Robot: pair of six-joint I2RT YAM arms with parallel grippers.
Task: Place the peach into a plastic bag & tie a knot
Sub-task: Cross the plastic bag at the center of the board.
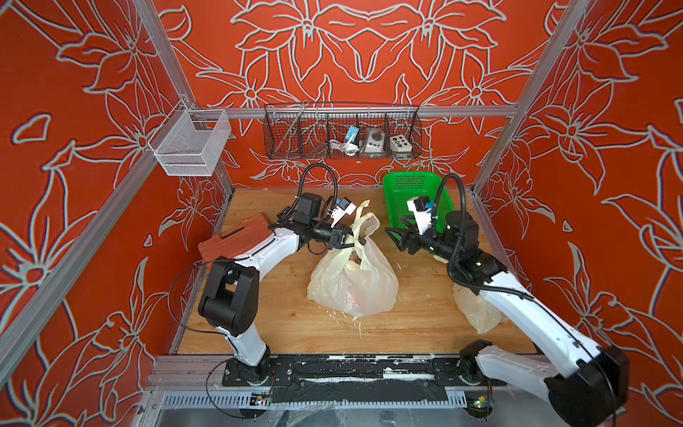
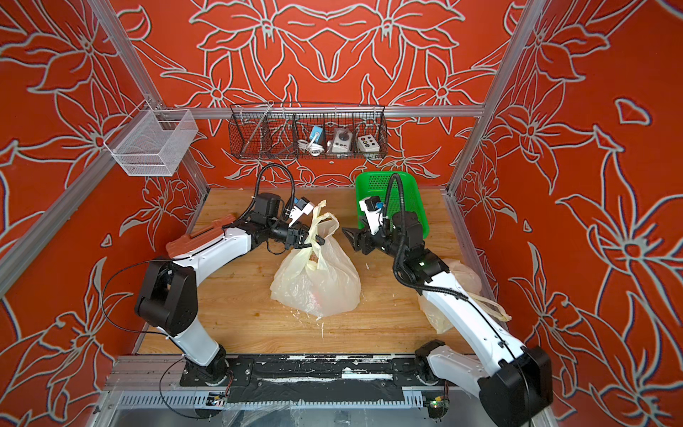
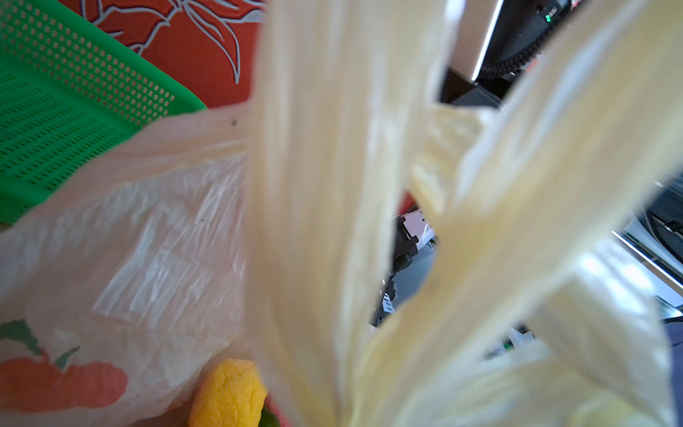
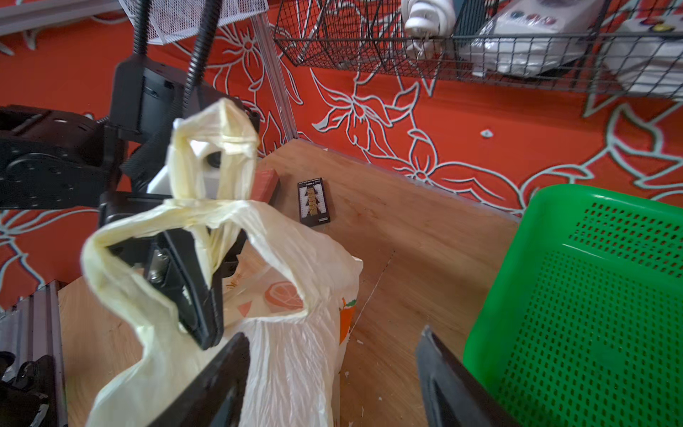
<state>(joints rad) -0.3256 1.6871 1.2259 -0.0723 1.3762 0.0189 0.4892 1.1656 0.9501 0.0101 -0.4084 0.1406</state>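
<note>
Cream loops (image 3: 321,185) crowd our left wrist view; the left end effector (image 1: 354,241) pinches one above the bag (image 1: 353,288) on the surface (image 1: 266,325). Our right end effector (image 1: 394,239) gapes empty beside it. Light, limp, slippery, we judge: take bunched loops by the knot (image 4: 196,210).

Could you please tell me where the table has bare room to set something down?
Bare wood: the table's front strip between the plastic bag and the base rail, and the gap between that bag and the second bag. Crowded: the back, around left end effector, right end effector, green basket and brown case.
</note>
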